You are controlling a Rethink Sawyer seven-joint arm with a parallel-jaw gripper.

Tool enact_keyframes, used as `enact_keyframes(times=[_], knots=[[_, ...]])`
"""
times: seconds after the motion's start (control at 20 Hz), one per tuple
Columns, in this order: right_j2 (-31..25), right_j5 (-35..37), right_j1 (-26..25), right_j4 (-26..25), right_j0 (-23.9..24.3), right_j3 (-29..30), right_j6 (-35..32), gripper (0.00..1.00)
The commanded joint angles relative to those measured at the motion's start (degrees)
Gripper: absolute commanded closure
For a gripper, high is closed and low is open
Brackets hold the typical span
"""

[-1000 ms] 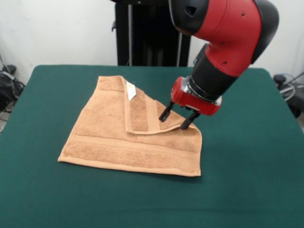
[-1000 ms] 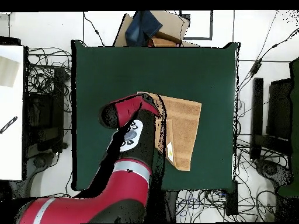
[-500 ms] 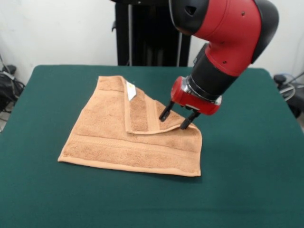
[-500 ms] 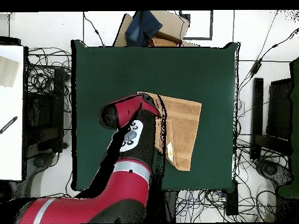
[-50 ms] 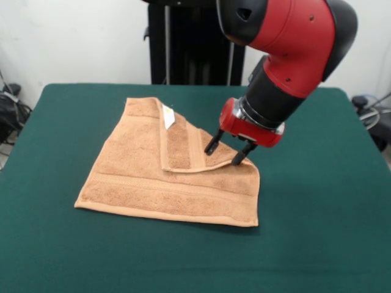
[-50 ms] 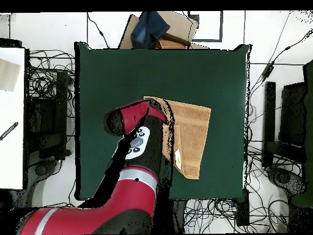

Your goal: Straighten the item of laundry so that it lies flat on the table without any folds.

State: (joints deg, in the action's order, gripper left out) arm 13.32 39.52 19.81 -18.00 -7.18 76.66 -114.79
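Observation:
The item of laundry (image 5: 137, 180), a tan terry towel, lies on the green table (image 5: 317, 232) left of centre. Its far right corner is folded over onto the middle as a triangular flap (image 5: 180, 146), with a white tag (image 5: 168, 116) showing on top. My gripper (image 5: 226, 151) hangs at the flap's right tip, fingers apart and open, one fingertip (image 5: 212, 148) on the flap and the other at its edge. In the overhead view the towel (image 6: 194, 136) shows beside the red arm (image 6: 137, 131), which hides the gripper.
A cardboard box with blue cloth (image 6: 160, 27) sits beyond one table edge. A white desk (image 6: 11, 116) and tangled cables (image 6: 49, 85) flank the table (image 6: 122, 73). Green cloth shows on all sides of the towel.

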Motion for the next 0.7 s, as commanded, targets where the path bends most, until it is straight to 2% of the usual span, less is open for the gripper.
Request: enact_keyframes(times=[0.05,0.55,0.7], knots=[[-5.35,2.43,-2.58,2.05,-0.25,2.92,-4.87,0.0],[-4.87,3.26,-3.18,1.83,-0.95,2.86,-5.28,0.0],[-4.57,0.74,-3.88,1.69,-1.35,4.23,-6.97,0.0]])
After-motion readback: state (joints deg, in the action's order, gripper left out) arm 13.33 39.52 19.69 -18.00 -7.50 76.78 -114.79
